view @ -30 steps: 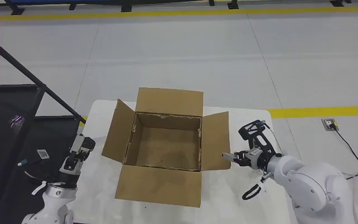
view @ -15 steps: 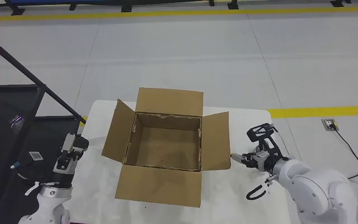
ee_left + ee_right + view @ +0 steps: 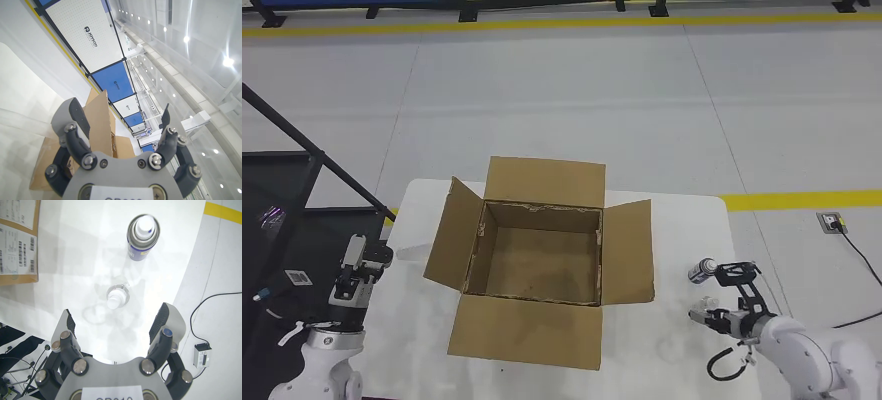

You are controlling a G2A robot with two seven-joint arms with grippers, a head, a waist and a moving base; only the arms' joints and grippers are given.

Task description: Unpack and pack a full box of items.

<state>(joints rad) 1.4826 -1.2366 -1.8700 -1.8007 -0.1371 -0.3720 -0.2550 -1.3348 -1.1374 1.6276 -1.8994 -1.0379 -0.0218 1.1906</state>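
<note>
Both arms backed away from the single box [image 3: 527, 335]; left claw [image 3: 121, 106] and right claw [image 3: 116, 310] stood open, one can [image 3: 142, 237] and one bottle [image 3: 117, 297] near the right.

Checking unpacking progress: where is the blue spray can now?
Top view: the blue spray can stands upright on the table, right of the cardboard box, beside a small clear bottle.

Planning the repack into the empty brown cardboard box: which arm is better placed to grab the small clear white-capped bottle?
Right, probably. The right gripper is open right by the small clear bottle, near the blue spray can; the left gripper, also open, is across the brown cardboard box.
</note>
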